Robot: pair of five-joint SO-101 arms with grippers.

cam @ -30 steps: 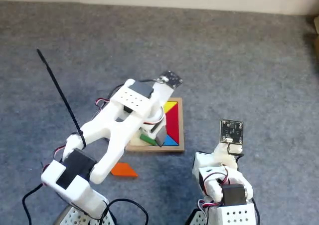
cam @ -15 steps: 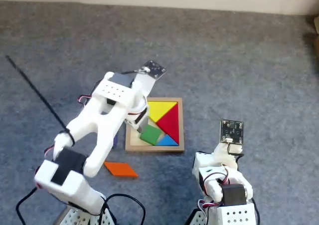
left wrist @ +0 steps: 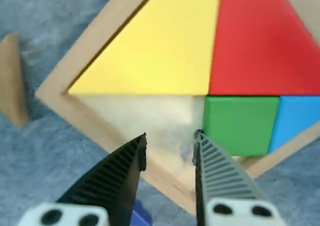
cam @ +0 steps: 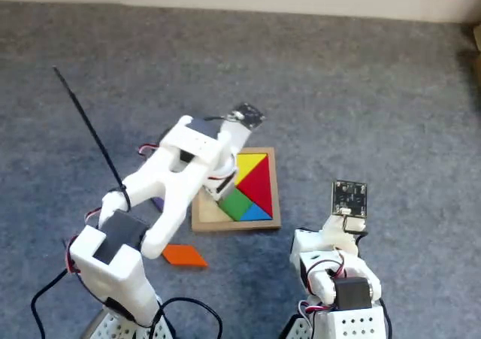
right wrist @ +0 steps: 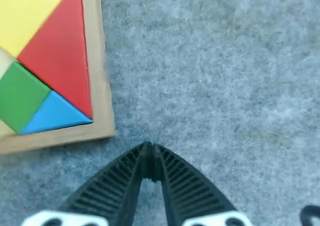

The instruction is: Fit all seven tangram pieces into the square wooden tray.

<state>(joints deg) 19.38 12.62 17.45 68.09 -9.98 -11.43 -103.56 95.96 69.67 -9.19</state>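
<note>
high view has the orange piece [cam: 184, 255] lying flat on the grey carpet [cam: 376, 91] in the lower left, near the wooden tray [cam: 275, 192] but not touching it. it looks thin, light and hard, like painted wood. i think it will not bend but may slip, so the best hold is across its two long sides. its long way runs left to right, with one sharp tip at each end. in the tray, the yellow triangle [cam: 252, 164], red triangle [cam: 259, 185], green square [cam: 237, 202] and blue triangle [cam: 258, 213] sit tight together. the left gripper [left wrist: 169, 136] hangs over the tray's bare wood, fingers apart, holding nothing. the right gripper [right wrist: 150, 151] is over the carpet beside a tray corner, pinched closed and empty.
</note>
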